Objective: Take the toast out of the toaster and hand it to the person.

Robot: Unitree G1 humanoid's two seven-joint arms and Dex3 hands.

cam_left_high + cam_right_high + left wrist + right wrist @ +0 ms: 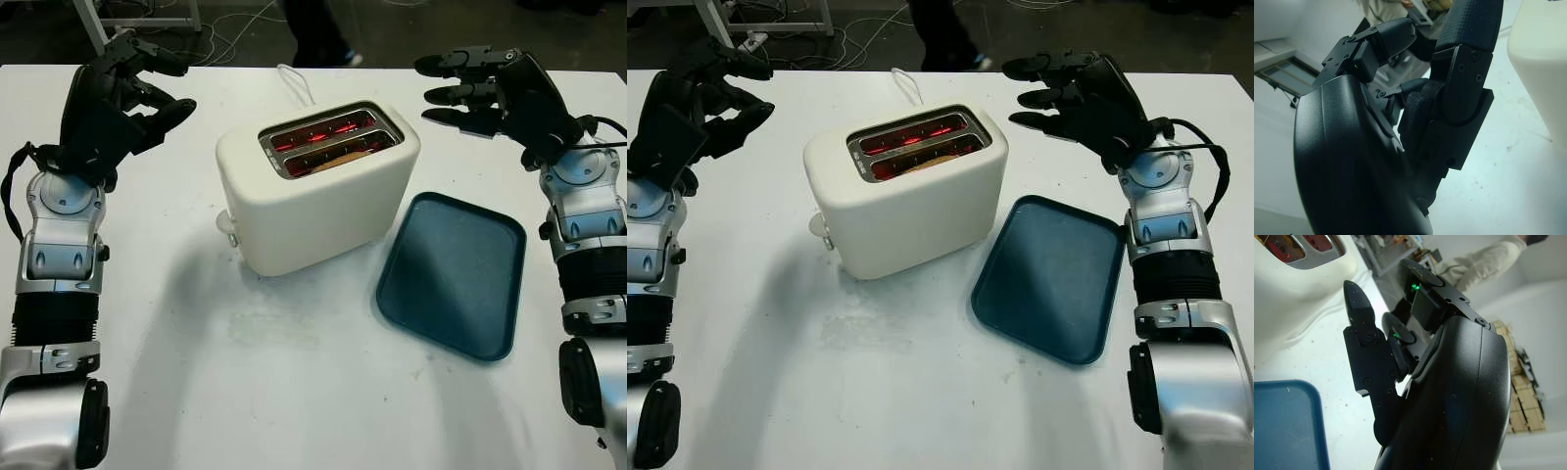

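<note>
Both hands are sitting empty above the white table [294, 392]. We're holding the left hand [122, 88] out to the left of the toaster [313, 191], well apart from it, fingers partly curled and gripping nothing. We're holding the right hand [485, 88] up at the toaster's far right corner, near it but not touching, fingers reaching toward it and also grasping nothing.

Toaster is standing mid-table, cream body, turned at a slight angle, both slots glowing red inside. We're seeing the toast [338, 155] down in the nearer slot, its tan top edge just below the slot rim; can't tell whether the far slot holds anything. White cord [294, 83] is running off the back of the toaster toward the far table edge.

Dark teal tray [456, 274] is lying flat just right of the toaster, near corner close to its base.

A person [940, 34] is standing beyond the far edge, legs visible.
</note>
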